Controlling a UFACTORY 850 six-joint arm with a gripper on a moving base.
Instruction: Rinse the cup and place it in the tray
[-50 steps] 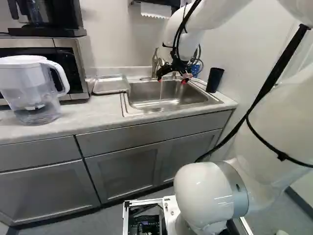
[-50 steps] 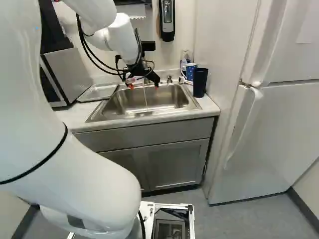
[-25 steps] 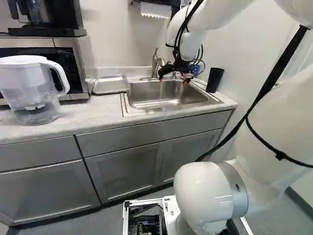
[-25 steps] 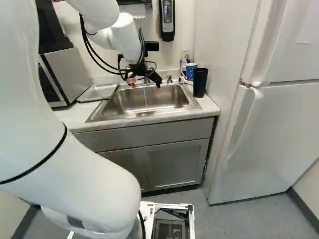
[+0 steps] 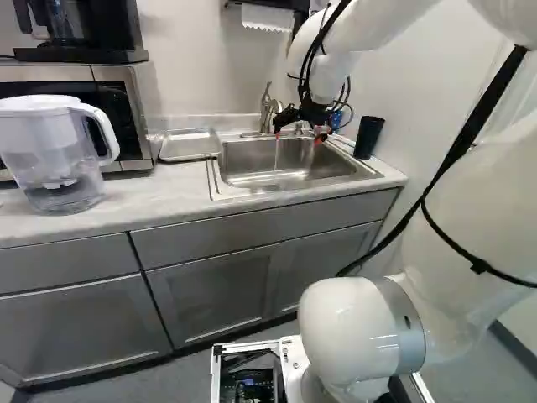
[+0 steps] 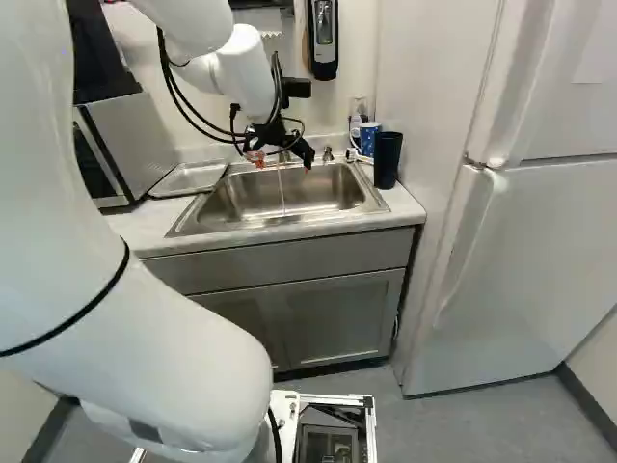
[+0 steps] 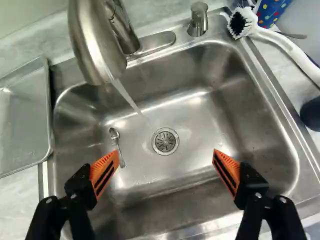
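Over the sink (image 5: 277, 172), my gripper (image 5: 298, 137) hangs at the faucet's side. In the wrist view the gripper (image 7: 162, 167) is open, its orange pads wide apart with nothing held. Water (image 7: 129, 100) runs from the faucet (image 7: 92, 47) towards the drain (image 7: 165, 141). A small spoon (image 7: 118, 146) lies in the basin near one finger. The metal tray (image 7: 22, 115) sits on the counter beside the sink. On the opposite side stand a dark cup (image 6: 388, 159) and, behind it, a blue dotted cup (image 6: 369, 138).
A white-handled brush (image 7: 285, 45) lies by the sink's back corner. The left base view has a water pitcher (image 5: 59, 151) on the counter (image 5: 151, 197) and a microwave (image 5: 126, 117). A soap dispenser (image 6: 324, 39) hangs on the wall; a fridge (image 6: 540, 251) stands to the right.
My arm and gripper have shifted slightly over the sink, towards the dark cup's side. The fingers stay open, and the base has not moved.
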